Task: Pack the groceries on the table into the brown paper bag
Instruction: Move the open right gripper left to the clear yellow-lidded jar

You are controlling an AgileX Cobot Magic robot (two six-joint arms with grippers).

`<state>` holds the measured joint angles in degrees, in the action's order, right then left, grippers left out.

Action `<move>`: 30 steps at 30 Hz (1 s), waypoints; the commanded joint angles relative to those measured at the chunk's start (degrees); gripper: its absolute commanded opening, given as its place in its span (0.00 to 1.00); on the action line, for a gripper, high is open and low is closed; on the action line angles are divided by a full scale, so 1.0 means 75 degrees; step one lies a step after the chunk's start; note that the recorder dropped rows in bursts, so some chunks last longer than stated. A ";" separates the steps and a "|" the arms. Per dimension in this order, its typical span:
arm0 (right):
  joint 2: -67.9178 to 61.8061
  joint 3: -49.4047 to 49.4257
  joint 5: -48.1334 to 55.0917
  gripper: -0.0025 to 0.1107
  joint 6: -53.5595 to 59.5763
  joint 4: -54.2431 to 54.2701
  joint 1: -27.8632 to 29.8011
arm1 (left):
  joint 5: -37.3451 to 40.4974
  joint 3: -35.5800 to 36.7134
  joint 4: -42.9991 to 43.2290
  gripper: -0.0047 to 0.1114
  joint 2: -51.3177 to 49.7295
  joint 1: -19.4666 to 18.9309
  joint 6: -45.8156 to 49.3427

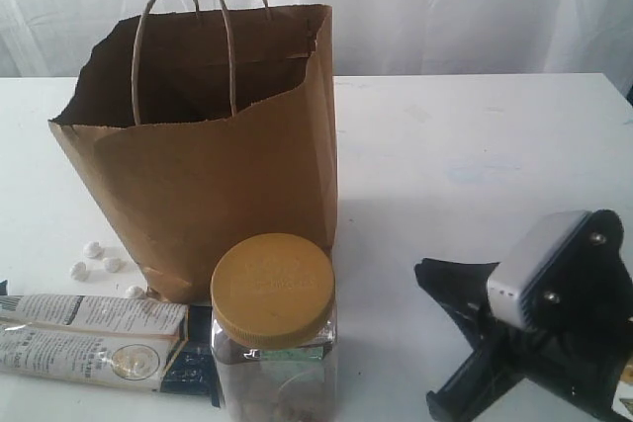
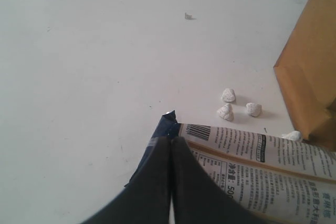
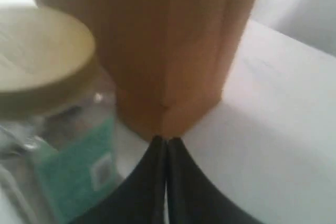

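Two containers in view: bag + jar.

Far L: long white-black twin packet [image 1: 94, 338] lies flat on the table [image 1: 475, 145], one end just beside the jar. L gripper [image 2: 170, 140] has its fingers almost shut; whether anything is between them can't be told. Its tips sit over the packet's dark-blue corner; contact can't be told.

Four small white lumps [image 1: 94, 249] lie loose on the table between the packet and the bag's base.

Brown paper bag [image 1: 218, 185] stands upright mid-L, well back from the front edge. Its mouth is open, the rim is ragged and the twine handles stand up. Interior is dark, so contents can't be told.

Clear jar [image 1: 274, 343] stands upright just in front of the bag's lower R corner, yellow lid on. It has a green label; something brownish shows low inside, too blurry to ID.

R arm [image 1: 514, 343] sits low on the R, apart from the jar. R gripper [image 3: 167, 141] is closed tight and empty, tips pointing at the bag's bottom corner w/ the jar beside.
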<state>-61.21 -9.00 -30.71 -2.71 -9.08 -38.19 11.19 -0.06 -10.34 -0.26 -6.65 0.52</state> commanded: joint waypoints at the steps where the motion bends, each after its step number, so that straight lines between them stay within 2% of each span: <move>1: 0.0213 0.0067 -0.0089 0.02 -0.4505 -0.2602 -0.0011 | -0.0060 0.0008 -0.0057 0.04 0.0035 0.0028 -0.0070; 4: 0.0089 0.0067 -0.0799 0.02 -0.5285 -0.3876 -0.0011 | -0.0060 0.0008 -0.0057 0.04 0.0035 0.0028 -0.0070; 8: -0.0049 0.0052 -0.1553 0.02 -0.5934 -0.4347 -0.0011 | -0.0060 0.0008 -0.0057 0.04 0.0035 0.0028 -0.0070; 11: -0.0049 0.0052 -0.1069 0.02 -0.5955 -0.4638 -0.0011 | -0.0060 0.0008 -0.0057 0.04 0.0035 0.0028 -0.0070; 20: 0.0000 0.0052 -0.0214 0.02 -0.5774 -0.4155 -0.0011 | -0.0060 0.0008 -0.0057 0.04 0.0035 0.0028 -0.0070; 23: 0.0000 0.0052 0.0357 0.03 -0.5021 -0.4431 -0.0011 | -0.0060 0.0008 -0.0057 0.04 0.0035 0.0028 -0.0070; 26: 0.0000 0.0035 0.0543 0.14 -0.3316 -0.4816 -0.0011 | -0.0060 0.0008 -0.0057 0.04 0.0035 0.0028 -0.0070; 30: 0.0000 -0.0199 0.0711 0.43 -0.2607 -0.4816 -0.0011 | -0.0060 0.0008 -0.0057 0.04 0.0035 0.0028 -0.0070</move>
<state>-61.45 -9.17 -26.59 -26.35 -44.51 -38.22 11.19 -0.06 -10.34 -0.26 -6.65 0.52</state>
